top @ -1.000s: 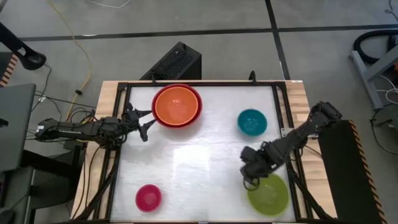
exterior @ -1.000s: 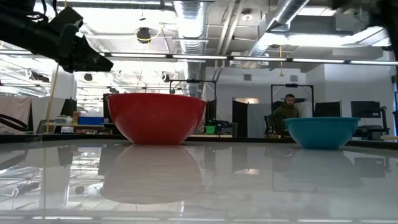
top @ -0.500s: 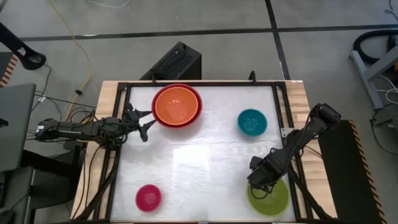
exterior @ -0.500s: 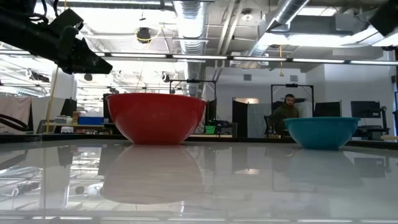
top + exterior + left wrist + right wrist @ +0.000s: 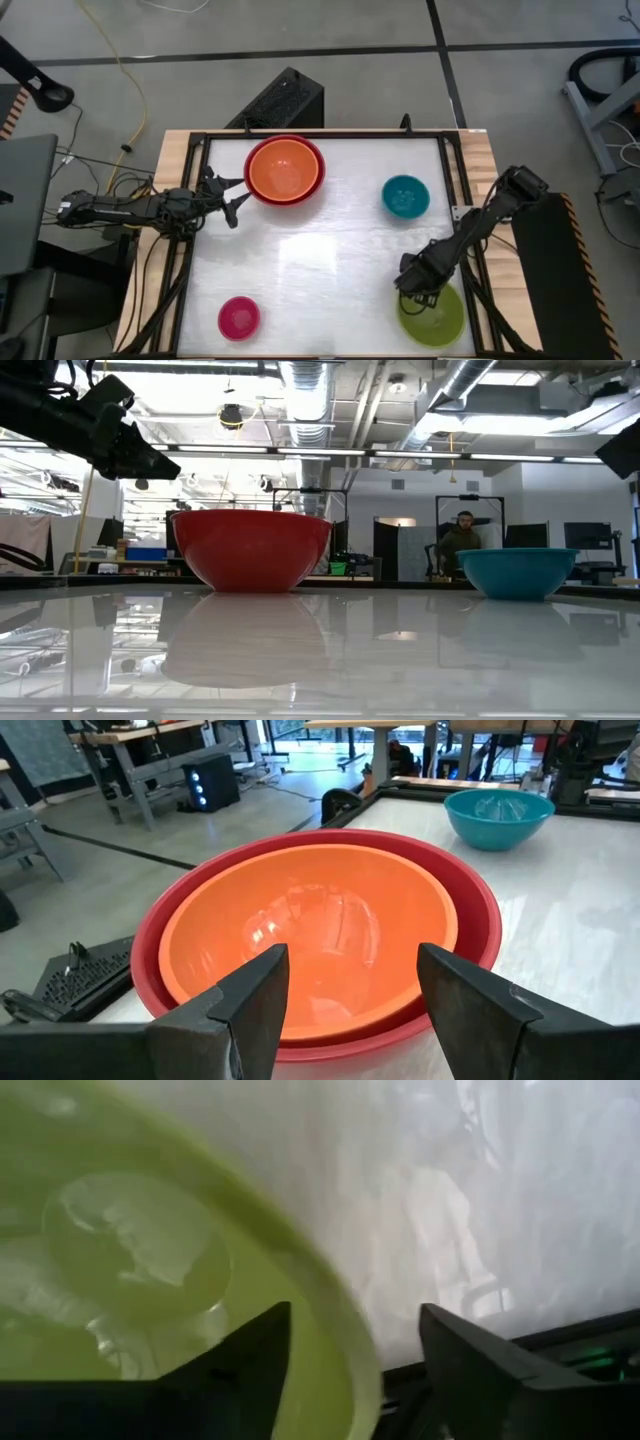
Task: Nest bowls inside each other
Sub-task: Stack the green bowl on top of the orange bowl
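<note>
The orange bowl (image 5: 284, 168) sits nested in the red bowl (image 5: 315, 186) at the table's far side. The teal bowl (image 5: 405, 196) rests on its base at the far right, and the pink bowl (image 5: 239, 317) at the near left. The lime green bowl (image 5: 434, 316) stands at the near right. My right gripper (image 5: 352, 1380) points down over the green bowl's far-left rim (image 5: 335, 1315), open, with one finger inside the bowl and one outside. My left gripper (image 5: 350, 1010) is open and level, just left of the red bowl.
A black frame (image 5: 196, 215) borders the white table top, with bare surface in the middle (image 5: 320, 255). A dark box (image 5: 283, 100) sits on the floor behind the far edge. In the low view a person (image 5: 461, 540) sits in the room beyond.
My right gripper has gone down and toward the table's near right, onto the lime green bowl's rim, tipping to point more steeply down. The bowls have stayed in place.
</note>
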You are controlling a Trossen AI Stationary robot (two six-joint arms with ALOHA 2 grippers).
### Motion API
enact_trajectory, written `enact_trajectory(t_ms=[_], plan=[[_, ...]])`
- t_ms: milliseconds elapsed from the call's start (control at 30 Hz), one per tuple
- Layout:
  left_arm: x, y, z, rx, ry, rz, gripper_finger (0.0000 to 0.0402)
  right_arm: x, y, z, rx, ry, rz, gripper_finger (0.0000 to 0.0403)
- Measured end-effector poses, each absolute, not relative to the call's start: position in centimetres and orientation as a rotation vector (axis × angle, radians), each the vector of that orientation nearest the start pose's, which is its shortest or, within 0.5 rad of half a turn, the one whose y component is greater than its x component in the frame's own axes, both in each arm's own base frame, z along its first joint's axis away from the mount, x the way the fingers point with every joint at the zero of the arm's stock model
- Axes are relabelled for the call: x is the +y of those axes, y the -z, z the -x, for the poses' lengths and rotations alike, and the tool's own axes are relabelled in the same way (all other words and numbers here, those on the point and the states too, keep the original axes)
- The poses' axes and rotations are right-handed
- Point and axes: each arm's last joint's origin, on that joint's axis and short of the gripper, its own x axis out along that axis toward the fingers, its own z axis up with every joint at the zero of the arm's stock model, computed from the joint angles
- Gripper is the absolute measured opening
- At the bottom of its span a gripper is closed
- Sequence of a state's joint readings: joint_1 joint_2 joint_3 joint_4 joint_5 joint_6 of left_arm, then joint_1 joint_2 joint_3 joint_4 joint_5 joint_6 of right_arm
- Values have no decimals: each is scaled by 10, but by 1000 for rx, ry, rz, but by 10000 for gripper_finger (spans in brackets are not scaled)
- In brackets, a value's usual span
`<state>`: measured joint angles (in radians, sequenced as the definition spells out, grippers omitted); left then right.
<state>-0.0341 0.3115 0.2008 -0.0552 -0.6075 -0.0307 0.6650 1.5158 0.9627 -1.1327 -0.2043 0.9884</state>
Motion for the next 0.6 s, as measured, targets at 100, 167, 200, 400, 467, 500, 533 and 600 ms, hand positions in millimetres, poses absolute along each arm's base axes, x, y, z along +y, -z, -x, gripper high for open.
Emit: enact_trajectory(t_ms=[100, 167, 200, 400, 467, 500, 533, 600], plan=[[13, -202, -110, 151, -574, -23, 213, 150, -194, -182, 1758, 179, -270, 146], [13, -202, -110, 151, -575, -23, 213, 149, -194, -184, 1753, 147, -243, 85], [13, -202, -110, 151, -575, -23, 213, 148, -194, -185, 1763, 125, -244, 56], [13, -202, -110, 151, -575, -23, 213, 133, -205, -195, 1713, 139, -347, 31], [13, -202, -110, 151, -575, -23, 213, 127, -213, -200, 1663, 146, -385, 30], [13, -202, -110, 151, -575, -23, 213, 123, -217, -203, 1626, 159, -402, 26], [13, -202, -110, 151, -575, -23, 213, 118, -224, -206, 1587, 169, -413, 23], [13, -202, -110, 151, -575, -23, 212, 109, -238, -210, 1506, 184, -437, 23]])
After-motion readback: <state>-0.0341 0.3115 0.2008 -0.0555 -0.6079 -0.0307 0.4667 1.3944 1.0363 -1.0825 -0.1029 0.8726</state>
